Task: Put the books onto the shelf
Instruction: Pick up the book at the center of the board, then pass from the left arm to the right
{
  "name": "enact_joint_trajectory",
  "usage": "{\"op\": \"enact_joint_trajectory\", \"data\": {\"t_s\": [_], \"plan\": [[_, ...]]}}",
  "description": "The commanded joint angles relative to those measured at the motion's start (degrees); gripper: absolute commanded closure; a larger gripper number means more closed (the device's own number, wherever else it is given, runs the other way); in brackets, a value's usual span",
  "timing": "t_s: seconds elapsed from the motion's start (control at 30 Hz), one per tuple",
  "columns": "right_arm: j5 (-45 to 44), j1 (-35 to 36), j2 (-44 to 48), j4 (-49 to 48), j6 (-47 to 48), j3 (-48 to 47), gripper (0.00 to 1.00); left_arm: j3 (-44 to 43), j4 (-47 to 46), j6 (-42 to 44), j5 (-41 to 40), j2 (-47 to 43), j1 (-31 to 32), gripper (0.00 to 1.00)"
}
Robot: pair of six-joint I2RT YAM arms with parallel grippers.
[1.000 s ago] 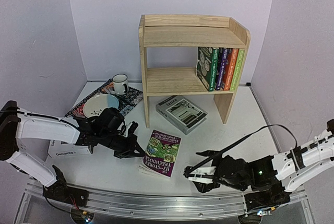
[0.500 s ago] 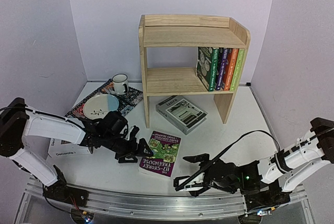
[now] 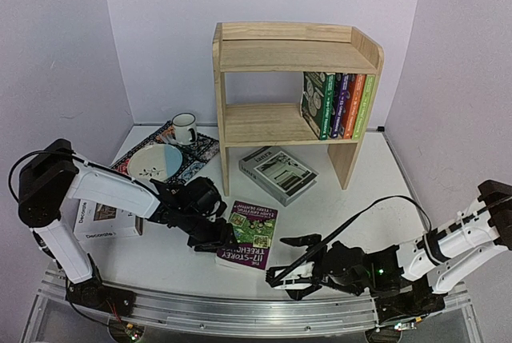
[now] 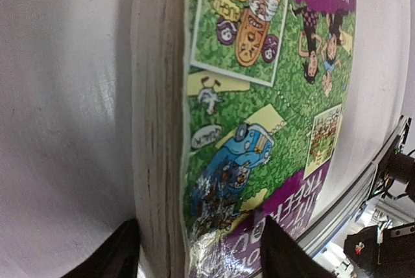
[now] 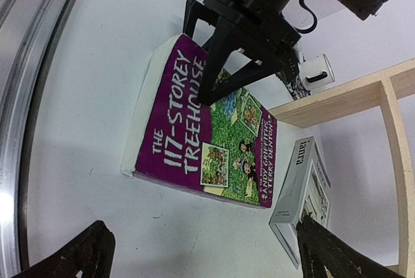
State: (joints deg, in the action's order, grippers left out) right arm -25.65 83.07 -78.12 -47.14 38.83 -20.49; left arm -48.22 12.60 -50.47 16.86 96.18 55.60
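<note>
A paperback (image 5: 206, 137) titled "The 117-Storey Treehouse", glossy purple around a green cartoon panel, lies flat on the white tabletop (image 3: 360, 191) in front of the pale pine shelf (image 3: 272, 55). The left tool (image 3: 219, 237) is partly open and grips nothing. Its dark fingers (image 4: 120, 252) straddle the rough page edge, one over the cover and one beside it. The right tool (image 3: 278, 263) gapes wide and empty near the metal rail (image 3: 240, 311). A grey-white "ianra" book (image 3: 278, 173) lies flat by the shelf's foot. Slim Treehouse books (image 3: 338, 105) stand upright on the lower tier.

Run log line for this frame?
phase: pre-grasp | left gripper: open, astride edge of purple book | right gripper: open, empty | shelf: books on lower tier, right end
</note>
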Motion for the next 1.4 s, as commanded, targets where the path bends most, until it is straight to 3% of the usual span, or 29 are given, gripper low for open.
{"op": "enact_joint_trajectory", "data": {"t_s": [0.0, 0.17, 0.37, 0.63, 0.8, 1.07, 1.17, 1.37], "plan": [[-0.06, 0.25, 2.64, -2.6, -2.19, 0.28, 0.02, -1.39, 2.36, 1.12, -1.5, 4.06, 0.79, 0.5], [0.66, 0.25, 2.47, -2.52, -2.42, 0.86, 0.02, -1.1, 3.4, 1.37, -4.52, 4.18, 1.01, 0.99], [2.78, 0.25, 0.22, -3.4, 2.75, 1.17, 0.02, -1.8, 3.44, 2.52, -1.81, -0.56, 0.16, 1.0], [1.69, 0.13, -7.68, -8.8, 15.87, 0.34, 0.02, -0.75, 0.15, 1.25, 9.25, -8.43, -4.48, 1.0], [3.01, -1.23, -11.14, -11.96, 18.71, -1.1, 0.02, 1.2, -4.21, -1.31, 15.74, -11.0, -6.22, 1.0], [-0.94, -1.91, -25.41, -33.54, 28.69, -4.65, 0.03, 4.05, -12.26, -5.49, 23.64, -12.14, -7.17, 1.0], [0.73, -2.76, -27.41, -41.14, 28.14, -4.0, 0.12, 4.62, -12.4, -5.86, 24.96, -12.74, -7.48, 1.0], [2.58, -3.44, -25.69, -42.26, 26.65, -3.46, 0.43, 5.3, -14.93, -5.36, 27.21, -13.36, -7.52, 1.0]]}}
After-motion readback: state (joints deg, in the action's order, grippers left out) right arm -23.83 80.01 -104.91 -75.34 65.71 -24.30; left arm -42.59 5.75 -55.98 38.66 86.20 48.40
